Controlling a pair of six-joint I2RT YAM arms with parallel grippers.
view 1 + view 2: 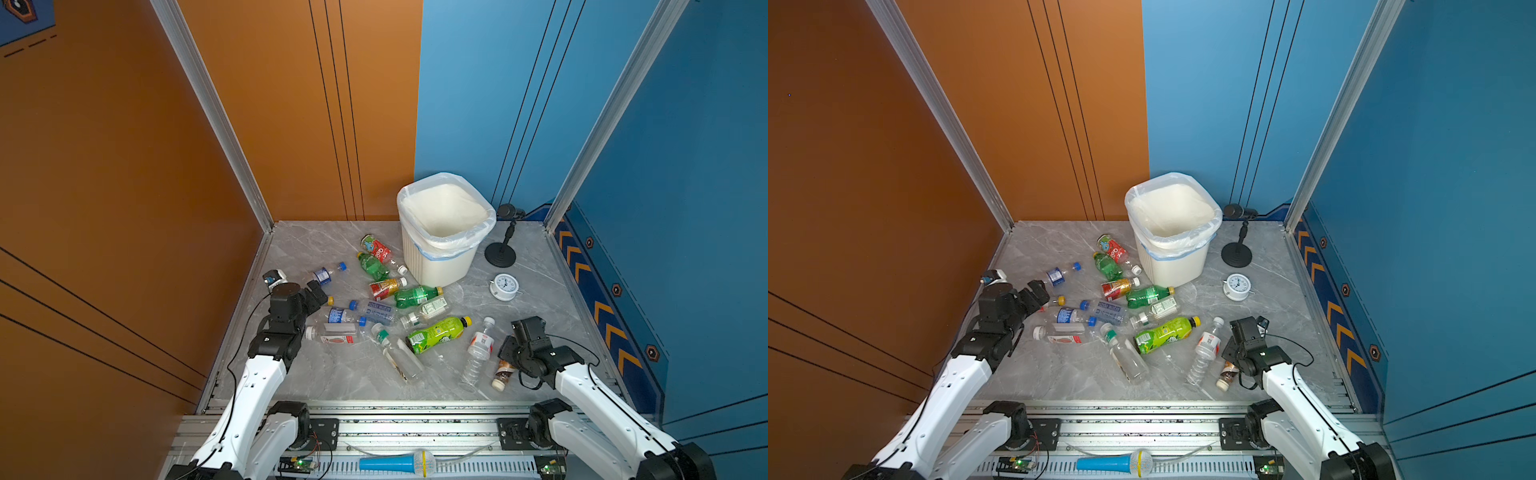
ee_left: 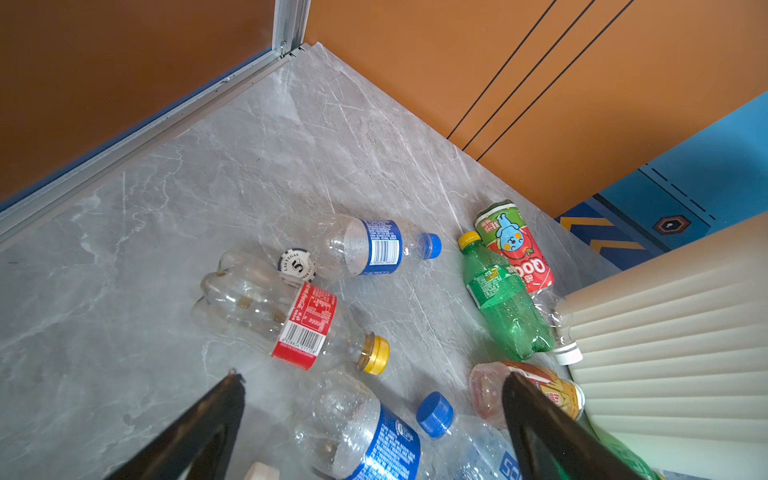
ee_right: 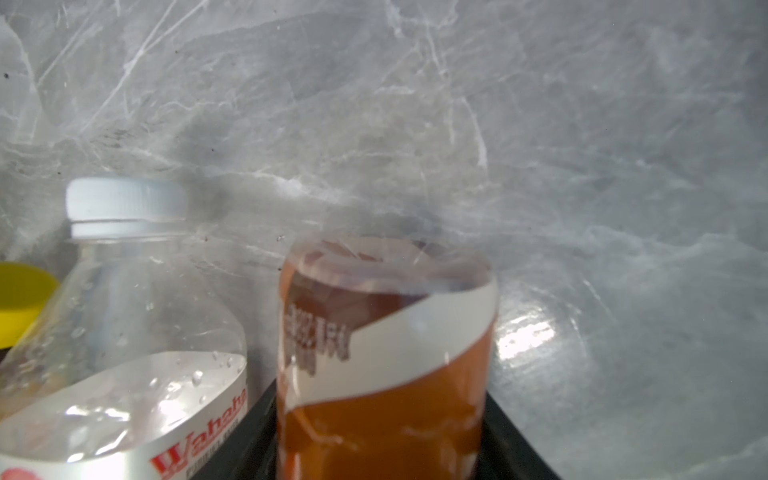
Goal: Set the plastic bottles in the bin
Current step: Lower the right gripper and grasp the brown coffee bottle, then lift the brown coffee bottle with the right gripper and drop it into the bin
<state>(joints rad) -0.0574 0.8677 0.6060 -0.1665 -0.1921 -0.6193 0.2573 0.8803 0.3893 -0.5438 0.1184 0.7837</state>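
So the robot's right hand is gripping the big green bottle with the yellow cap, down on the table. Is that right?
Not the big green bottle; that one lies free. The right hand is gripping the small brown bottle, down on the table. The right wrist view shows the brown bottle between the hand's fingers.
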